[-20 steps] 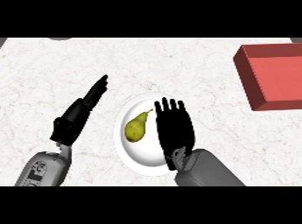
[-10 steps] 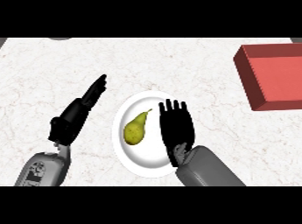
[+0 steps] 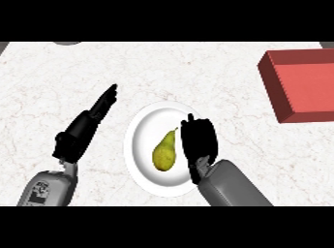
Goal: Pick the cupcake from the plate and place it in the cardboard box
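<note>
A yellow-green pear (image 3: pixel 164 151) lies on a white round plate (image 3: pixel 154 121) in the middle of the counter; I see no cupcake. My right hand (image 3: pixel 198 139) hovers over the plate's right side, just right of the pear, fingers held together and pointing away and down, with nothing in them. Left of the plate, my left hand (image 3: pixel 87 127) rests open with straight fingers aimed up and to the right. A red open box (image 3: pixel 318 83) stands at the far right.
The counter is white marble with bare room between the plate and the red box. A small grey object (image 3: pixel 68 43) peeks in at the top left edge. The counter's left edge runs near the left border.
My right hand's fingers have drawn together and tipped down over the plate beside the pear. The left hand has stayed about where it was.
</note>
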You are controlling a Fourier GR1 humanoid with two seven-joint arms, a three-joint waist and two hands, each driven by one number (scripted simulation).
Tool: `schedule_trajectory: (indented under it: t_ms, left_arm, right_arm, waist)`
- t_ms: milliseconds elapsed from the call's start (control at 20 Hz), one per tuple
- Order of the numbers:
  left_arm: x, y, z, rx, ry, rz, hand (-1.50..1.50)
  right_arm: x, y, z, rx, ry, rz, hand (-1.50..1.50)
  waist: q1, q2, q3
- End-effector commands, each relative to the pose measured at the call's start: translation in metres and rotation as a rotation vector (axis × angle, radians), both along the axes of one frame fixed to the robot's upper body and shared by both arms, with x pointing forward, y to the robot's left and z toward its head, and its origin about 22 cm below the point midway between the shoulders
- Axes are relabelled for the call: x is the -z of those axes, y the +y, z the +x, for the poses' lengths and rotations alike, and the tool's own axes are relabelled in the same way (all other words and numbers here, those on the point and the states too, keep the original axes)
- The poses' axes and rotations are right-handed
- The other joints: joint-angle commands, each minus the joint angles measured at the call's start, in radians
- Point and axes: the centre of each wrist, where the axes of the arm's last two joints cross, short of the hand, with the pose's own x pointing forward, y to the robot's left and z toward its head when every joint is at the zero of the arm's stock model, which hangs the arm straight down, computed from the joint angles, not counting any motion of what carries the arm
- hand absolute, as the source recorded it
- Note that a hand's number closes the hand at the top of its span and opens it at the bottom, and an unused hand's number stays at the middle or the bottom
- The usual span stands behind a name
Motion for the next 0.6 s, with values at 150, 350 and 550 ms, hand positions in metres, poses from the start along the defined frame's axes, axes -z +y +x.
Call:
schedule_trajectory:
  t_ms: [150, 350, 550]
  left_arm:
    - [0.012, -0.002, 0.0, -0.009, 0.005, -0.005, 0.0]
    - [0.0, -0.015, 0.002, -0.004, 0.005, -0.002, 0.0]
    - [0.006, 0.002, -0.007, -0.043, 0.018, -0.003, 0.0]
  right_arm:
    - [0.029, -0.02, -0.011, -0.062, -0.014, -0.052, 1.5]
    - [0.029, -0.011, 0.005, -0.087, -0.097, -0.057, 1.5]
    - [-0.009, -0.149, -0.008, -0.194, -0.129, 0.096, 1.5]
  waist:
    - [-0.002, 0.007, 0.001]
    - [0.002, 0.007, 0.002]
    - [-0.046, -0.004, 0.004]
